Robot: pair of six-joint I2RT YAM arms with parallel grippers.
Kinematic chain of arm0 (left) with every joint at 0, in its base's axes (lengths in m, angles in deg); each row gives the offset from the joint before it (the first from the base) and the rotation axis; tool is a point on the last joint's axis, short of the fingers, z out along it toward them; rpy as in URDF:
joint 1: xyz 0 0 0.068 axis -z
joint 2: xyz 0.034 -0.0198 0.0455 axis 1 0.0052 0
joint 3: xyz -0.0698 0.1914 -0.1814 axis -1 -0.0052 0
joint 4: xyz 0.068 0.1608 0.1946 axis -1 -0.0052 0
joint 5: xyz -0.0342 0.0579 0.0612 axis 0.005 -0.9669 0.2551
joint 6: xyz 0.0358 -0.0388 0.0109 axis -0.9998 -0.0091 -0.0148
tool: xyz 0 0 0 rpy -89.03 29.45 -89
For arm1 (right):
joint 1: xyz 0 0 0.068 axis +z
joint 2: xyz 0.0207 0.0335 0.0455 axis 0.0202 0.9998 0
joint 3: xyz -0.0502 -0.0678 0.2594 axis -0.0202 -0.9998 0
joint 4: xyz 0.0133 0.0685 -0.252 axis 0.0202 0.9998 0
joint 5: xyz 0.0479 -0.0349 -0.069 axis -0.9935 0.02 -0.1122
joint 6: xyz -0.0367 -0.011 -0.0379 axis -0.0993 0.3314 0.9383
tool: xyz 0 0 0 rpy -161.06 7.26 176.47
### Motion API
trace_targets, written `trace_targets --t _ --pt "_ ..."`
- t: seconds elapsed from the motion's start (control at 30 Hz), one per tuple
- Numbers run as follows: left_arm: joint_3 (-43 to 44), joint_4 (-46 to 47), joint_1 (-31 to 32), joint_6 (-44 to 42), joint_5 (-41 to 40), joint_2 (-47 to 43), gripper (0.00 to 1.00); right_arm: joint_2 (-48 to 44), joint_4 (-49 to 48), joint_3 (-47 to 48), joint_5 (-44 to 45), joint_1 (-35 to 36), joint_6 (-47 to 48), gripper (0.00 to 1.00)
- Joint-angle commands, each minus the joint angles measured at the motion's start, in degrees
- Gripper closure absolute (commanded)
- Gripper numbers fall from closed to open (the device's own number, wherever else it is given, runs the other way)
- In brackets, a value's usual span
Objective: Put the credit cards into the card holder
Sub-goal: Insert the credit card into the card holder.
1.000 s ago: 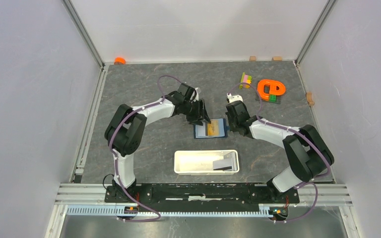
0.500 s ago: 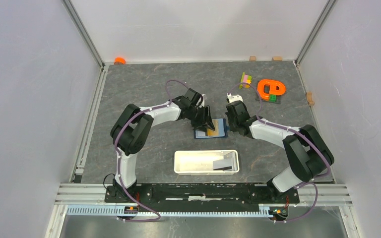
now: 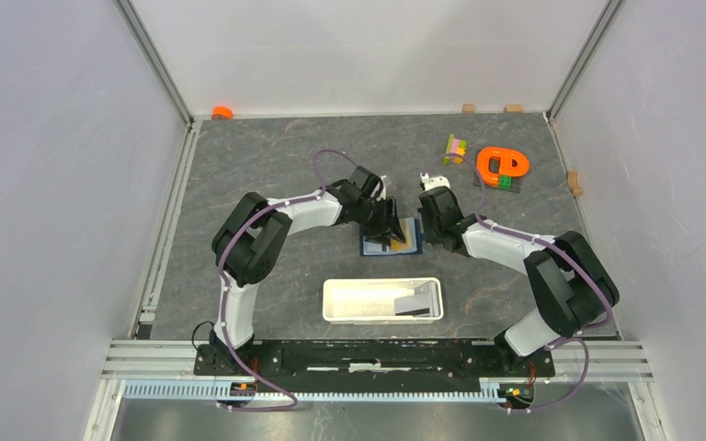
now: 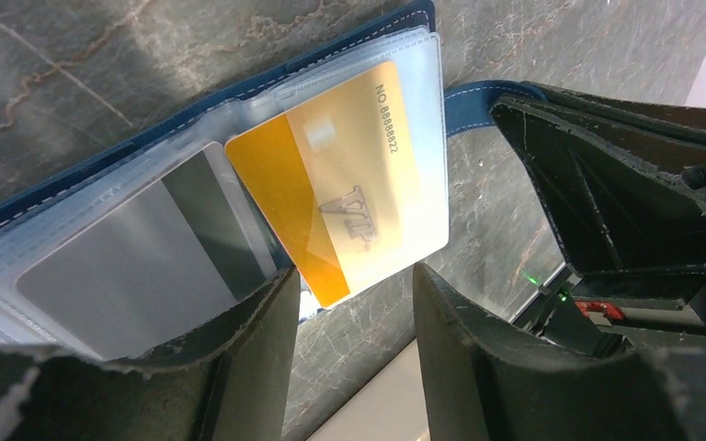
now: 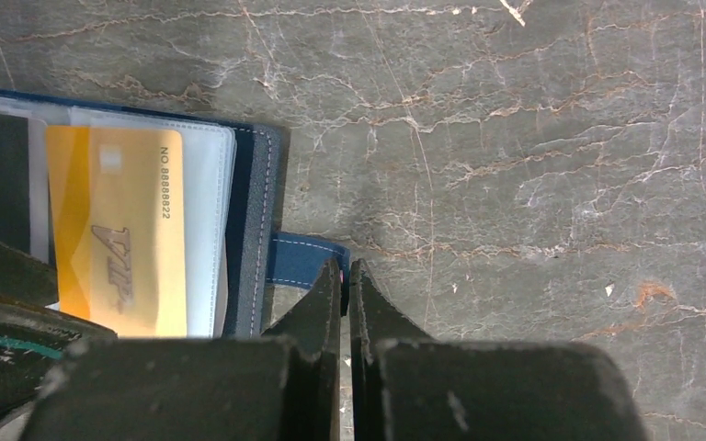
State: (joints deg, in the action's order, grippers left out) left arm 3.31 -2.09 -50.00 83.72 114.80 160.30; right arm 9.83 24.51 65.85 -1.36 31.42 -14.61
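The navy card holder (image 3: 412,243) lies open on the table, also seen in the left wrist view (image 4: 101,158) and the right wrist view (image 5: 248,216). A gold card (image 4: 345,197) (image 5: 115,239) lies in its clear sleeves with one corner sticking out past the sleeve edge. A grey card with a dark stripe (image 4: 138,266) sits in the sleeve beside it. My left gripper (image 3: 388,226) (image 4: 354,303) is open and empty, its jaws straddling the gold card's protruding corner. My right gripper (image 3: 428,223) (image 5: 345,276) is shut on the holder's snap tab (image 5: 303,259).
A long white tray (image 3: 331,303) stands near the front, with a grey card (image 3: 414,301) and pale cards inside. An orange ring toy (image 3: 501,165) and a small coloured block (image 3: 456,148) lie at the back right. An orange cap (image 3: 222,112) lies at the back left.
My left gripper has moved right and come over the open card holder, now covering much of the gold card from above. My right arm has not moved.
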Motion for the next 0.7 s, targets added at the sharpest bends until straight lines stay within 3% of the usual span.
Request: trace_targets --t 0.0,0.67 --pt "3.00 2.75 0.66 0.87 -1.21 2.15 0.45 -1.79 -0.76 -0.08 -0.57 -0.14 -0.55 1.00" --pt "3.27 12.80 3.26 -2.27 0.48 2.25 0.46 -1.37 -0.68 0.00 -1.08 -0.12 -0.52 1.00"
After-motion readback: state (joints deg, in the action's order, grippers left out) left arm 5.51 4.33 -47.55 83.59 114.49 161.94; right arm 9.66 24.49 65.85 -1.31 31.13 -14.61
